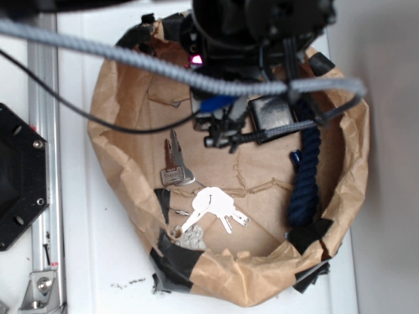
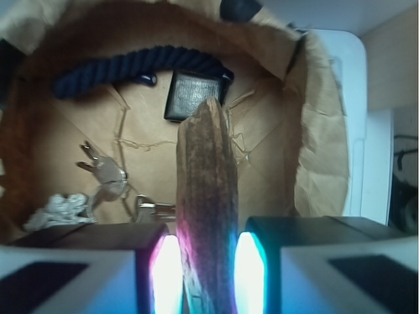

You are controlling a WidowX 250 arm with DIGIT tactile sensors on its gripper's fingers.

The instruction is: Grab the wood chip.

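The tool [image 2: 208,261] is clenched on the wood chip [image 2: 208,196]: in the wrist view the chip stands between the two glowing finger pads [image 2: 167,271], one pad on each flat side, its pointed end sticking out ahead of them toward the black square block [image 2: 190,95]. The grain is rough and dark brown, and the lower end runs out of the frame between the pads. From the exterior view the arm hangs over the far part of the crumpled brown paper tray [image 1: 118,163], which sits on the white worktop [image 1: 105,275]; the arm body hides the chip there, so I cannot place it in that picture. Whether the chip is clear of the paper floor or touching it, I cannot tell. The black block [image 1: 270,111] lies just under the arm, near the tray's far rim. A dark blue rope [image 1: 306,176] runs along the tray's right side, curving with the wall. A pair of silver keys [image 1: 175,163] lies left of centre on the paper floor, and a second bunch, glaring white in the light [image 1: 213,208], lies nearer the front rim. A crumpled bit of foil [image 1: 190,239] sits by the front left wall, beside black tape [image 1: 173,258] patching the paper. A grey braided cable [image 1: 131,55] crosses above the tray.
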